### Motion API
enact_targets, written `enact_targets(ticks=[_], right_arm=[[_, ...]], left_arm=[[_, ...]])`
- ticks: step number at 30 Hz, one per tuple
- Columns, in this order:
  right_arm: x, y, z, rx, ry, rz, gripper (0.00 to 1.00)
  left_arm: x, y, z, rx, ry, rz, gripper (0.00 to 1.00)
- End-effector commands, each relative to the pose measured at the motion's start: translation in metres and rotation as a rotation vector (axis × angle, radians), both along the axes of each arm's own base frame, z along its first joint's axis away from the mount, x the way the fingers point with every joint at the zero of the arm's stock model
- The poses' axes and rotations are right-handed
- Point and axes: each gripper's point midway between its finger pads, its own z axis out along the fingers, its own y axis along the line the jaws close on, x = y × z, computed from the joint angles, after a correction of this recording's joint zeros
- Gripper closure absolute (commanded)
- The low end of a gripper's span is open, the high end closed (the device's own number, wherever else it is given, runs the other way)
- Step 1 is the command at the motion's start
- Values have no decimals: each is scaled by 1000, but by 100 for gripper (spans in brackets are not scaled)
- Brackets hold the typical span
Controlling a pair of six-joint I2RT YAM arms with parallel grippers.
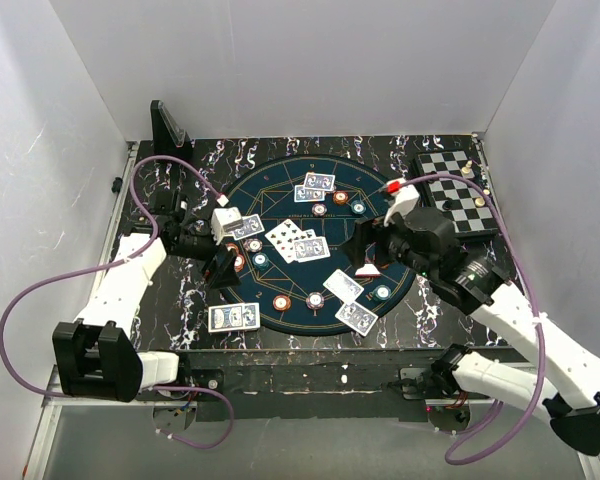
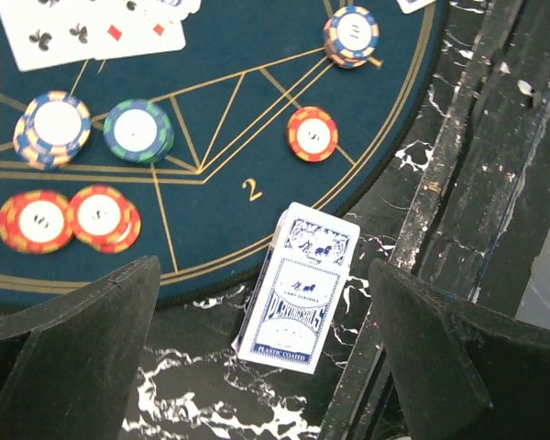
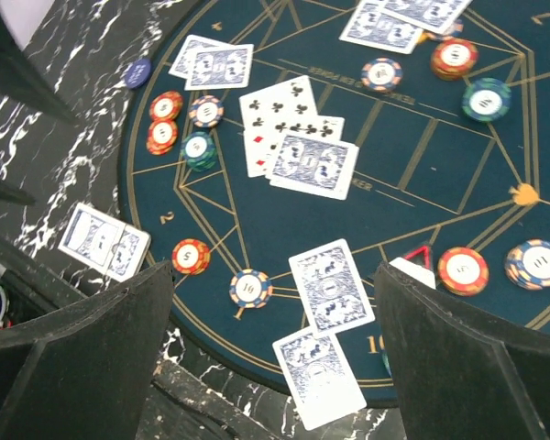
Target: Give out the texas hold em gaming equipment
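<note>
A blue-and-white card box [image 2: 300, 286] lies flat on the marble table, its top end over the rim of the mat. My left gripper [image 2: 266, 357] hovers above it, open, with nothing held. Striped poker chips [image 2: 313, 134] and face-up cards [image 2: 92, 27] lie on the mat beyond. My right gripper [image 3: 275, 348] is open over two blue-backed cards [image 3: 331, 284] at the mat's near edge. A red-white triangle marker [image 3: 412, 266] sits by its right finger. From above, the left gripper [image 1: 223, 268] and the right gripper [image 1: 365, 250] stand over opposite sides of the mat.
The round dark-blue mat [image 1: 280, 190] with gold lines fills the middle of the black marble table [image 1: 160, 300]. A black-and-white chessboard [image 1: 458, 192] sits at the back right, and a black stand [image 1: 166, 125] at the back left. White walls close in three sides.
</note>
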Motion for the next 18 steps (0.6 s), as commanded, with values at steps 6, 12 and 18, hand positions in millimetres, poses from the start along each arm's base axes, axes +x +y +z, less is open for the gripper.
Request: enact_targets(ticks=[6, 12, 18], right_arm=[[39, -82, -37, 59, 143, -322, 4], [62, -191, -96, -50, 187, -838, 4], [57, -238, -111, -149, 132, -1064, 4]], left_arm=[[53, 39, 16, 48, -11, 453, 2], [81, 84, 16, -35, 88, 707, 2], [80, 96, -9, -71, 229, 683, 2]])
